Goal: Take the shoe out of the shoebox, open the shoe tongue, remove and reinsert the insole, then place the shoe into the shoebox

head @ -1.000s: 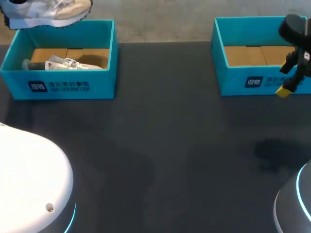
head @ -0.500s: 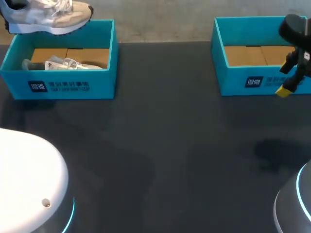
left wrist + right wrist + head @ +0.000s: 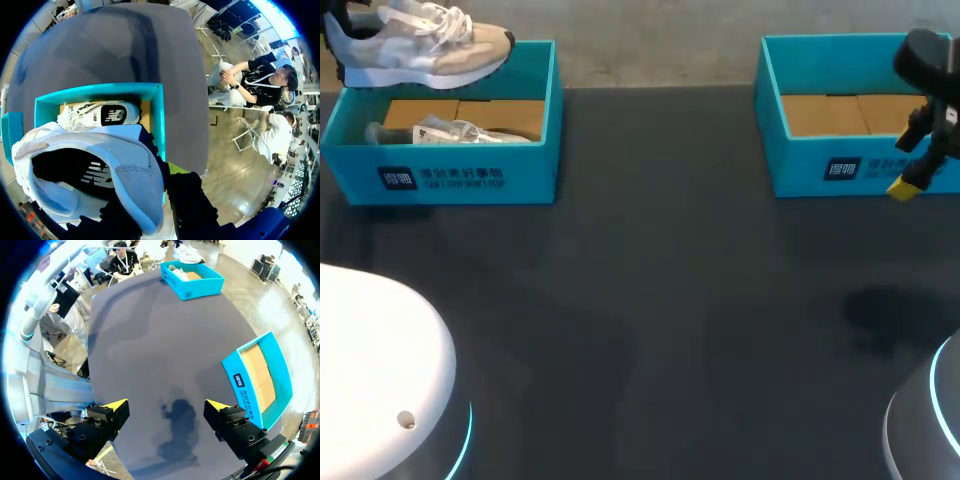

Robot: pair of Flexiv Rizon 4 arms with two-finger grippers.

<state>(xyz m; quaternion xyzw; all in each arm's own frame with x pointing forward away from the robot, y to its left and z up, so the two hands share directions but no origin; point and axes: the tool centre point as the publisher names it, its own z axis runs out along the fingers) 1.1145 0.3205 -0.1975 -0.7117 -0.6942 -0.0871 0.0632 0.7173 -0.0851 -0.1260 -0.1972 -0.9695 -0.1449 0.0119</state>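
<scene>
Holding the shoe [image 3: 425, 45] aloft at the counter's 11 o'clock, just above the far wall of the left shoebox [image 3: 470, 178], toe pointing toward 3 o'clock. Gripping it at the heel collar with the left hand [image 3: 150, 192], seemingly from both sides, though showing only one yellow tip past the heel in the wrist view. Leaving a second shoe [image 3: 445, 131] standing upright inside that box. Hanging the right hand [image 3: 165, 407] wide apart and empty over the bare counter [image 3: 670, 300] near 3 o'clock, just in front of the right shoebox [image 3: 840, 165]. Risking a slip by pinching only the soft heel rim with the toe weighing forward, possibly tilting or dropping the shoe onto the box wall. Risking, too, snagging the sole on that wall while lowering the shoe.
</scene>
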